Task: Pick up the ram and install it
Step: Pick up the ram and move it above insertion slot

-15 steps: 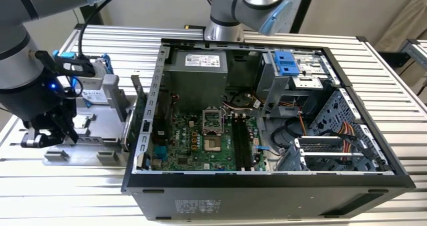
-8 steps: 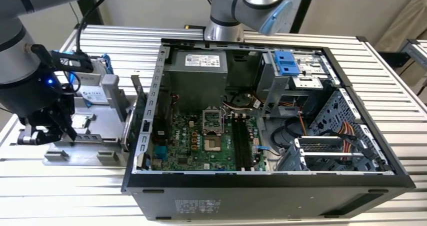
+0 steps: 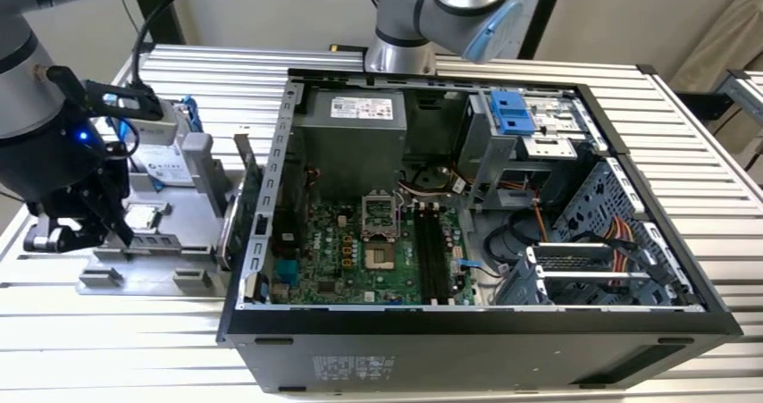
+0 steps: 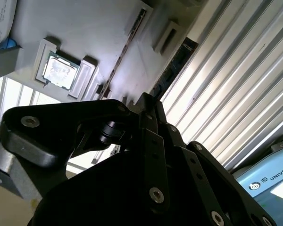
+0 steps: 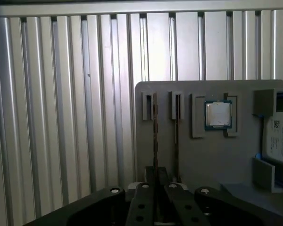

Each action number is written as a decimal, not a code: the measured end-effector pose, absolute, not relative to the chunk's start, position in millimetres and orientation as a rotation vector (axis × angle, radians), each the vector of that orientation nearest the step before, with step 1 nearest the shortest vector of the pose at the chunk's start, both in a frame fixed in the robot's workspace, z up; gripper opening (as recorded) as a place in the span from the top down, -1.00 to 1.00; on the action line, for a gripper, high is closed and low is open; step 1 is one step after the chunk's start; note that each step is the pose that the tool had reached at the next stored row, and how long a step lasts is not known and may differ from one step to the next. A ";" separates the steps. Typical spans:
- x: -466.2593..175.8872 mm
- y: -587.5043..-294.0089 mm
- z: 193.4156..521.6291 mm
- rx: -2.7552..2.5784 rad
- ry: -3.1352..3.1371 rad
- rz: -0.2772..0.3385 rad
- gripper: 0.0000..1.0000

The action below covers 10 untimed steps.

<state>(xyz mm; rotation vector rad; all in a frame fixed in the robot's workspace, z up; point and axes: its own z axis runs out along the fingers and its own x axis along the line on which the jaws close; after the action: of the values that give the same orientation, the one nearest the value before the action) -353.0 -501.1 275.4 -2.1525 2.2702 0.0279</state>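
1. The gripper (image 5: 154, 178) sits closest in the first wrist view, its fingers drawn together on the near end of the ram (image 5: 154, 127).
2. The ram is held on edge, clear of a slot of the grey fixture (image 5: 212, 160), beside a second stick (image 5: 177, 132) and near the ribbed table (image 5: 61, 117).
3. Held by one end, so thin a board may tilt, bind in its slot or slip free.
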 end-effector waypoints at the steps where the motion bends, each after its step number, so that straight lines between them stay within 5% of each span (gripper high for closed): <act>1: -353.0 -501.2 276.7 -2.152 2.270 0.028 1.00; 10: -353.0 -501.1 288.1 -2.152 2.270 0.028 1.00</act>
<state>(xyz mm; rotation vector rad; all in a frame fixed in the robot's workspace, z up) -353.0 -501.1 288.1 -2.1525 2.2703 0.0278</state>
